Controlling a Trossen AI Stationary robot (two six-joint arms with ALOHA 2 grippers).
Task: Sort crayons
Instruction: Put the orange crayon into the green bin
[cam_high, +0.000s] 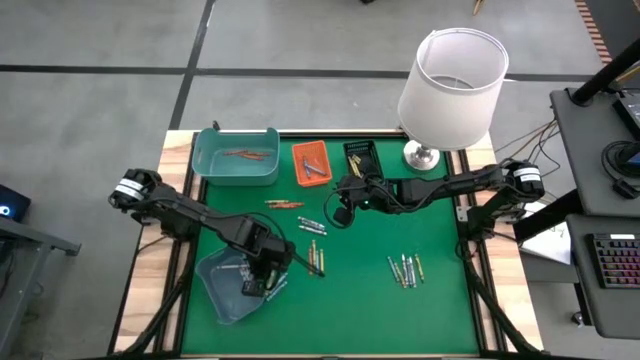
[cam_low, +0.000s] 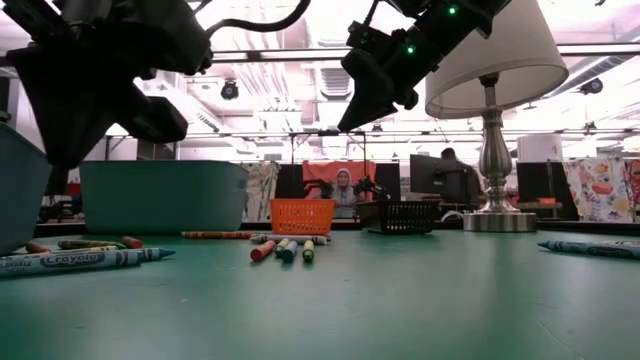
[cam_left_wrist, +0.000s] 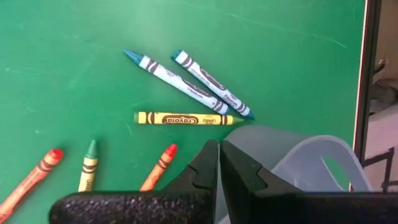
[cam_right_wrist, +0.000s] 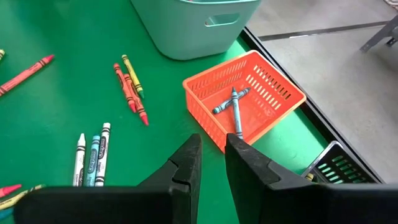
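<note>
As seen from above, left tool (cam_high: 268, 272) sits over the clear bin (cam_high: 222, 285), crayons (cam_high: 404, 268) scattered on the worktop (cam_high: 430, 310) | left wrist: fingers shut, nothing visibly held | right wrist: right tool (cam_right_wrist: 212, 163) narrowly parted, apparently empty, near orange tray (cam_right_wrist: 249, 93) | risk: empty closure, missed pick.

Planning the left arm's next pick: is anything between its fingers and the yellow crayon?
Nothing visible. The left gripper, fingers shut, hangs just short of the yellow crayon, with bare mat between; the clear bin sits beside.
</note>
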